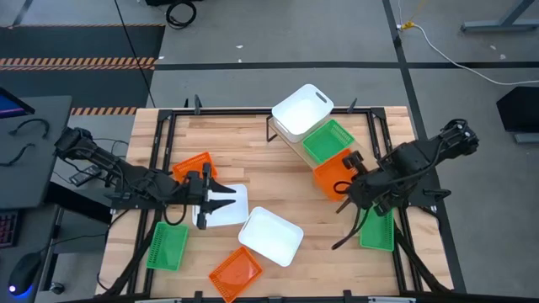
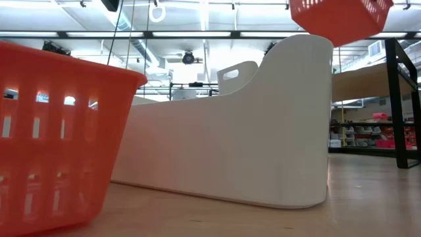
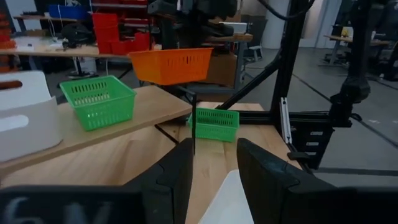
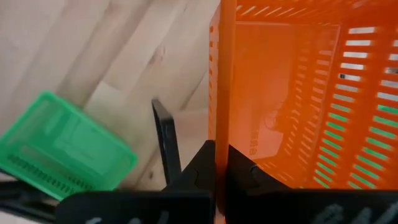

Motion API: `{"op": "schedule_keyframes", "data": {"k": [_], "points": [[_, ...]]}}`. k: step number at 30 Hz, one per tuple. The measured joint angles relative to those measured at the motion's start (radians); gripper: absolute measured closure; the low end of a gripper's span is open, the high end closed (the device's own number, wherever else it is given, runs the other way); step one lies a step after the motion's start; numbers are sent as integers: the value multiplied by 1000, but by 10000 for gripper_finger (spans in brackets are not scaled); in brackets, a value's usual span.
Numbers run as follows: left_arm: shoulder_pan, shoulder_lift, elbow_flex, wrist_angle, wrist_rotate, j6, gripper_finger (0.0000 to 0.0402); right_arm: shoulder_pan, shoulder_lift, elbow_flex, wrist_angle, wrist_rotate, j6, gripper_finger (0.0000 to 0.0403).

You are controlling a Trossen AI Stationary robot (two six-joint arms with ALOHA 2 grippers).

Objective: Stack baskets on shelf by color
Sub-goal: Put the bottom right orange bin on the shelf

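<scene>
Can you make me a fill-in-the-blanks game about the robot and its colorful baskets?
1. The right gripper is pinching the wall of an ____ basket.
2. On the shelf, the green basket sits next to a ____ basket.
3. The left gripper hovers over a ____ basket with its fingers apart.

Missing words: orange; white; white

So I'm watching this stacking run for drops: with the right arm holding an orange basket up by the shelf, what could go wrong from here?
The right gripper pinches only the thin wall of the orange basket, so the basket could tilt or slip.
The shelf is slanted, and the green basket sits just beside the drop spot; a loose release could slide or bump it.
The left gripper hangs open over a white basket, not helping.
</scene>
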Motion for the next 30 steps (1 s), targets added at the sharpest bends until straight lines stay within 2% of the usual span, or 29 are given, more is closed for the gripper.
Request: {"op": "schedule_keyframes", "data": {"k": [5,12,21,30], "points": [[-6,0,0,-39,0,-74,269,-38,-48,-97,0,0,-59,395],[-53,7,0,-43,0,-95,269,-108,-79,-182,0,11,-163,395],[-59,7,0,-44,0,-92,269,-157,-97,-189,0,1,-192,395],[-70,7,0,-44,0,-107,269,-150,-100,-189,0,-38,-181,395]]}}
